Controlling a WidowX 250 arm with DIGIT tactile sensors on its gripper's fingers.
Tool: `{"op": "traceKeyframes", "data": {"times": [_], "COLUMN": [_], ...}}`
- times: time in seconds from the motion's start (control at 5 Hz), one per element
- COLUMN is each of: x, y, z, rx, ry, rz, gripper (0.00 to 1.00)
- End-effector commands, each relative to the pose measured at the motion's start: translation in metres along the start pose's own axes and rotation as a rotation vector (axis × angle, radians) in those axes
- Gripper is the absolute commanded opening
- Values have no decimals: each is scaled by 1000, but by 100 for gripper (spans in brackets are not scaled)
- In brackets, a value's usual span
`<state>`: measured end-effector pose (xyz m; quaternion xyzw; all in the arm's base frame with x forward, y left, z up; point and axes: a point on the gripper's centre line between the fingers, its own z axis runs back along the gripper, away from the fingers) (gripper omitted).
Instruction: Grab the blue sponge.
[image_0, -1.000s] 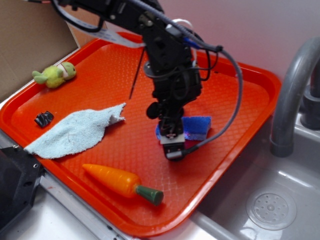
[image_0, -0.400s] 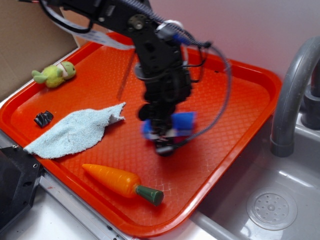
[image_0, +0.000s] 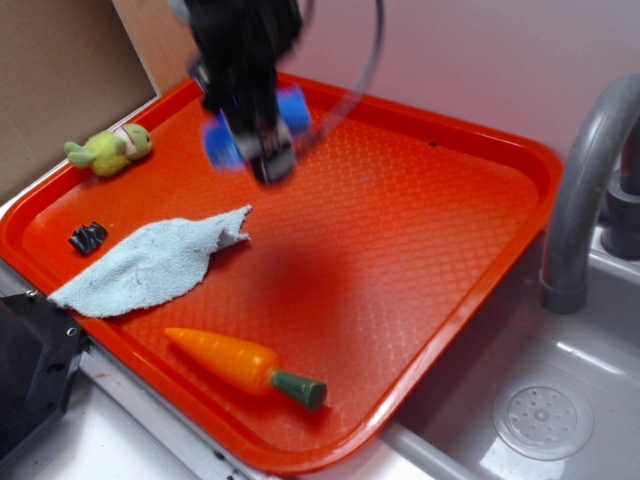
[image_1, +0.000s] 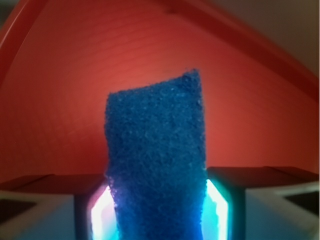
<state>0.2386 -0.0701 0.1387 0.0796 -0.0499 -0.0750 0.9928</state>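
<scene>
1. Closest to the exterior camera, a toy orange carrot with a green stub end (image_0: 245, 367) lies on the front of the textured orange plastic tray (image_0: 440, 260), where it lay a second ago.
2. Just beyond it, the pale light-blue cloth rag (image_0: 150, 265) and a small black clip (image_0: 87, 238) sit on the tray's left part, unmoved; a little yellow-green plush toy (image_0: 110, 150) rests farther back by the rim.
3. At mid-tray, the spot where the sponge lay a second ago is now bare orange surface.
4. Farther back and higher, the black robot gripper (image_0: 262, 150) has risen and swung toward the tray's rear left, blurred by motion.
5. Pinched in it is the small bright blue sponge block (image_0: 285, 112), clear of the tray. The wrist view confirms this: the sponge (image_1: 155, 160) stands squeezed between the two fingers (image_1: 227, 205), the jaws narrowed onto its sides.
6. To the right, a grey metal faucet (image_0: 585, 190) curves over the steel sink (image_0: 545, 410), well apart from the action.
7. Judged from this, the grab looks done; only a slip from the pinch could undo it.
</scene>
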Motion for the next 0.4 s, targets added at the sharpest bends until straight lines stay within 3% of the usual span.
{"op": "traceKeyframes", "data": {"times": [0.0, 0.2], "x": [-15, -13], "y": [45, 52], "z": [66, 57], "rx": [-126, -257], "ry": [-9, 38], "rz": [371, 383], "gripper": [0, 0]}}
